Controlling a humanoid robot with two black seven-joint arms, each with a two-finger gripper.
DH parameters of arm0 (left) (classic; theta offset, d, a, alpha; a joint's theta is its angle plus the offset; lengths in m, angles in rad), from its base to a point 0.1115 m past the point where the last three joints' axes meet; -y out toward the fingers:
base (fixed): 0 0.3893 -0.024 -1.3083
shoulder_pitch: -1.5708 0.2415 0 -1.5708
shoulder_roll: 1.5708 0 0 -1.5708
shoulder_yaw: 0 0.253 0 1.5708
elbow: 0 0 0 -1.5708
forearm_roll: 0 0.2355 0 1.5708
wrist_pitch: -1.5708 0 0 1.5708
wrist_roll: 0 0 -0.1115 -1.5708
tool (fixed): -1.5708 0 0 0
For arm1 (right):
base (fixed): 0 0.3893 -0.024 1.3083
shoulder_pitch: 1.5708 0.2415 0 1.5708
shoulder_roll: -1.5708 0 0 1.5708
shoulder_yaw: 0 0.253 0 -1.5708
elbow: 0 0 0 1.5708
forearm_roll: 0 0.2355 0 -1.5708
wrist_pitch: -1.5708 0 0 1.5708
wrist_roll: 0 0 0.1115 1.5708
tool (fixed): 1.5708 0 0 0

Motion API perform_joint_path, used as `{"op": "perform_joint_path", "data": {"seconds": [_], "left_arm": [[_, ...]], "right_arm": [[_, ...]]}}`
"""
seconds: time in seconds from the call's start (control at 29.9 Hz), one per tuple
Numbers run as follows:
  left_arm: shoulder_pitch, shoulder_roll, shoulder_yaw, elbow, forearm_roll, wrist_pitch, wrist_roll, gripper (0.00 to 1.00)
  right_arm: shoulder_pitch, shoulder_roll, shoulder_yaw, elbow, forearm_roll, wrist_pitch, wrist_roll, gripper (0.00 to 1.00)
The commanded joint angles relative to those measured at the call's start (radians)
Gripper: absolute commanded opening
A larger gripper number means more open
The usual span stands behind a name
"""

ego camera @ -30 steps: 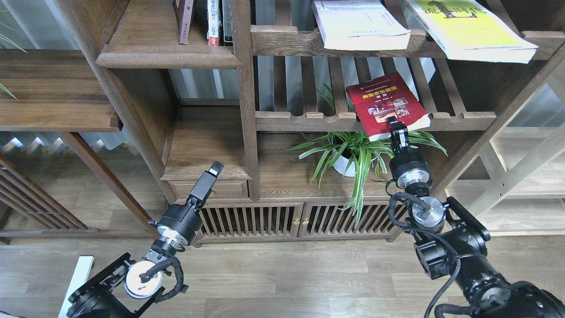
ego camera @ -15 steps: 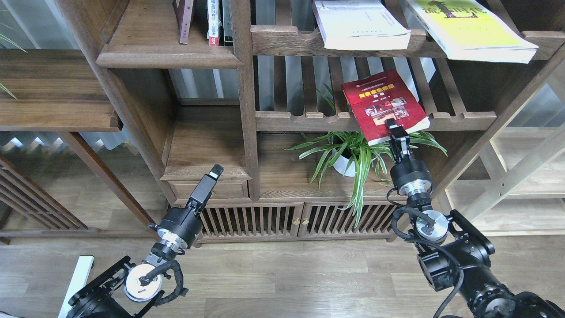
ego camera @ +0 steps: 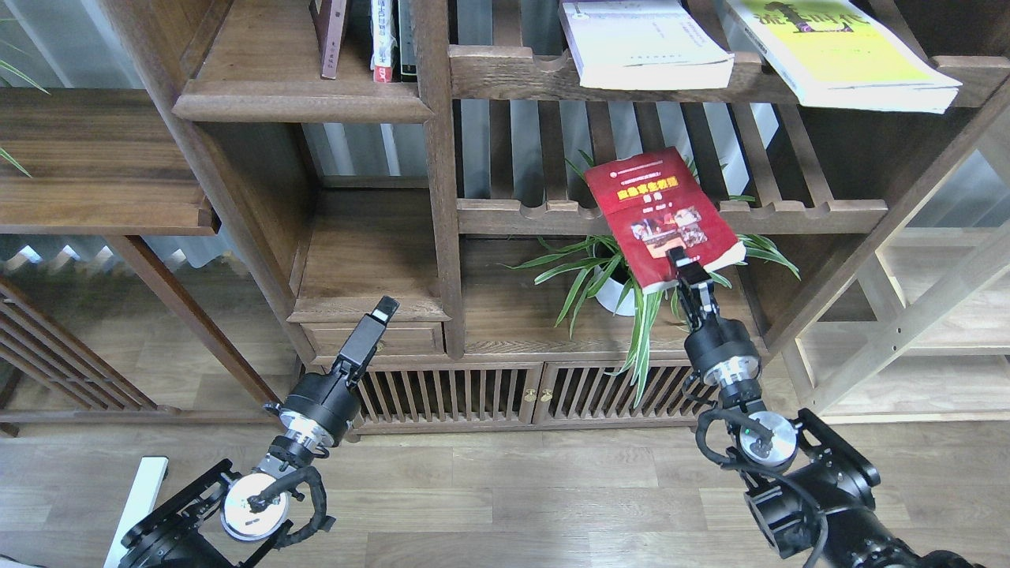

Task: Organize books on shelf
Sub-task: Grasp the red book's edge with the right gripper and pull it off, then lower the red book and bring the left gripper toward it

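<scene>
Now right gripper (ego camera: 685, 270) gripping red book (ego camera: 659, 213)

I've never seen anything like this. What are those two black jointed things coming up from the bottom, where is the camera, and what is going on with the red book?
The camera sits in a robot's head, looking forward and down at a dark wooden bookcase. The two black things are its arms. Each ends in a gripper with two fingers.

The right gripper is shut on the lower edge of the red book, holding it tilted in front of the slatted shelf and above a potted plant.

The left gripper holds nothing and hovers near a small drawer; I cannot tell whether it is open.

On the slatted shelf above lie a pale book and a yellow-green book. A few slim books stand on the solid shelf at upper left.
</scene>
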State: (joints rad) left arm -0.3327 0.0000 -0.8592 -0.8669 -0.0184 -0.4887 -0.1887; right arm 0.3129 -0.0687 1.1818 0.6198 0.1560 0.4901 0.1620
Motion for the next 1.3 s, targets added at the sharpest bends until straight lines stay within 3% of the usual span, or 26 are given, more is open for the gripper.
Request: {"op": "perform_joint_path", "data": {"seconds": [0.0, 0.17, 0.4, 0.9, 1.27], "left_arm": [[0.007, 0.000, 0.006, -0.001, 0.000, 0.000, 0.000, 0.99], [0.027, 0.000, 0.040, -0.004, -0.002, 0.000, 0.000, 0.99], [0.107, 0.000, 0.146, -0.007, 0.011, 0.000, 0.002, 0.99], [0.199, 0.077, 0.181, -0.006, -0.024, 0.000, -0.011, 0.99], [0.192, 0.207, 0.380, -0.161, -0.314, 0.000, -0.012, 0.99]], "right_arm": [[-0.026, -0.005, -0.002, 0.004, 0.000, -0.001, -0.016, 0.04], [-0.077, -0.005, -0.004, 0.024, 0.000, -0.001, -0.045, 0.04], [-0.176, -0.008, -0.031, 0.024, -0.004, -0.001, -0.049, 0.04], [-0.278, 0.006, -0.158, 0.072, -0.006, -0.001, -0.049, 0.04], [-0.279, 0.010, -0.338, 0.195, -0.001, -0.001, -0.050, 0.04]]}}
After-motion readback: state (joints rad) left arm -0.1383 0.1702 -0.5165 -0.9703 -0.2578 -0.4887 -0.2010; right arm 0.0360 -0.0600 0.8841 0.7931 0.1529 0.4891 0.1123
